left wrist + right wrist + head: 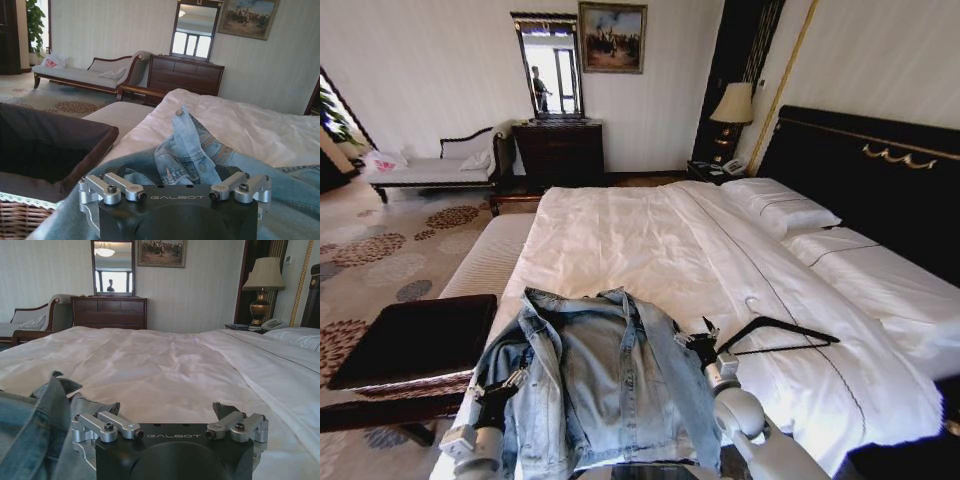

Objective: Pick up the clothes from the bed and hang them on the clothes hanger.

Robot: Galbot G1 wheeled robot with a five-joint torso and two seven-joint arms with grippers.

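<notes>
The faded-blue denim jacket (605,375) lies spread, collar up, on the white sheet at the foot of the bed (620,235). My left gripper (506,386) hovers over the jacket's left edge. In the left wrist view it (175,176) is open, with a bunched fold of the jacket (186,150) rising between its fingers. At the jacket's right edge my right gripper (694,338) is open over bare sheet; in its wrist view (167,411) the jacket (47,410) lies just beside one finger. The black clothes hanger (782,334) lies flat on the sheet, right of that gripper.
A wicker basket with a dark cloth lining sits left of the bed's foot, by the white cushioned bench (488,258). Pillows (782,206) and the black headboard (880,165) lie to the right. A chaise (435,170), dresser (560,150) and lamp (735,104) line the far wall.
</notes>
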